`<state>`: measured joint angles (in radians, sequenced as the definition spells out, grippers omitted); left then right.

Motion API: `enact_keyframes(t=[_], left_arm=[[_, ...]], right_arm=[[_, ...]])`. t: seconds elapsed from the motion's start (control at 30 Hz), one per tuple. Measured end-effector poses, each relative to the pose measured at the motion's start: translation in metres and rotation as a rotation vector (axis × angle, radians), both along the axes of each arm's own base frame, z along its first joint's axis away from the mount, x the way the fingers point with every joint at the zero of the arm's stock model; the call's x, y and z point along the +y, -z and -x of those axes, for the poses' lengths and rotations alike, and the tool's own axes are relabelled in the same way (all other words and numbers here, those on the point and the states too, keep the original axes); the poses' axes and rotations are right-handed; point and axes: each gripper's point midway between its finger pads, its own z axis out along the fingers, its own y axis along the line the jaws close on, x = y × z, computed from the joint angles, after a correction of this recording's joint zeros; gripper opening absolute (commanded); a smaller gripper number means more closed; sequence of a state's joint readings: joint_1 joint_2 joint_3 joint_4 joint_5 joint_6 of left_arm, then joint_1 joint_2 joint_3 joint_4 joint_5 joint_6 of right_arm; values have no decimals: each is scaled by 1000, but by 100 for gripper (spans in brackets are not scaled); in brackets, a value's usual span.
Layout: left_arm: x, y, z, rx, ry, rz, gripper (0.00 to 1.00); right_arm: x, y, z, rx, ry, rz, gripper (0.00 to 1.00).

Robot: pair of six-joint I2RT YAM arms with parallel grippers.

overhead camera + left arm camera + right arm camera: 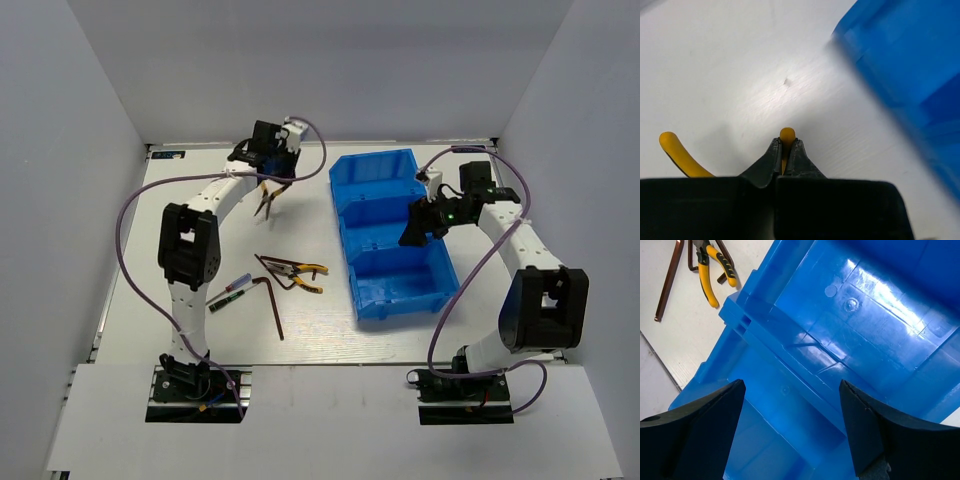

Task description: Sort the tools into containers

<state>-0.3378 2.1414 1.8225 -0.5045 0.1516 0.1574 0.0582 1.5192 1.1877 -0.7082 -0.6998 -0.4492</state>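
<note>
A robotics lab cell: bare white walls boxing in a white table.

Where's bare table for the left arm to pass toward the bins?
Bare white table runs between the yellow-handled pliers in the left gripper and the bright blue plastic bins. Crowded nearer the bases: second yellow-and-black pliers, brown L-shaped hex key, thin screwdrivers.

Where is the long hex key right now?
In the top view the long hex key lies on the table left of the blue bins, just nearer the arm bases than the loose pliers and right of the screwdrivers.
</note>
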Motion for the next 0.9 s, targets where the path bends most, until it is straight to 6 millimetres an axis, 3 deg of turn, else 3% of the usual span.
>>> enact_keyframes(t=[0.17, 0.23, 0.43, 0.57, 0.73, 0.83, 0.9], left_arm=[[-66, -79, -12, -179, 63, 223, 0], [-93, -100, -10, -228, 98, 298, 0], [-156, -131, 2, -334, 110, 428, 0], [-184, -160, 0, -419, 80, 467, 0], [-196, -205, -15, -561, -1, 503, 0], [-200, -209, -23, -605, -49, 497, 0], [-201, -200, -30, -615, -82, 481, 0]], right_arm=[[0, -4, 1, -13, -1, 0, 80], [0, -5, 2, -17, -1, 1, 80], [-1, -4, 8, -14, -1, 1, 80], [-1, -2, 15, -1, -1, 2, 80], [-3, 0, 18, 6, 4, 2, 80], [-3, -1, 19, 6, 5, 2, 80], [-3, -1, 20, 4, 5, 2, 80]])
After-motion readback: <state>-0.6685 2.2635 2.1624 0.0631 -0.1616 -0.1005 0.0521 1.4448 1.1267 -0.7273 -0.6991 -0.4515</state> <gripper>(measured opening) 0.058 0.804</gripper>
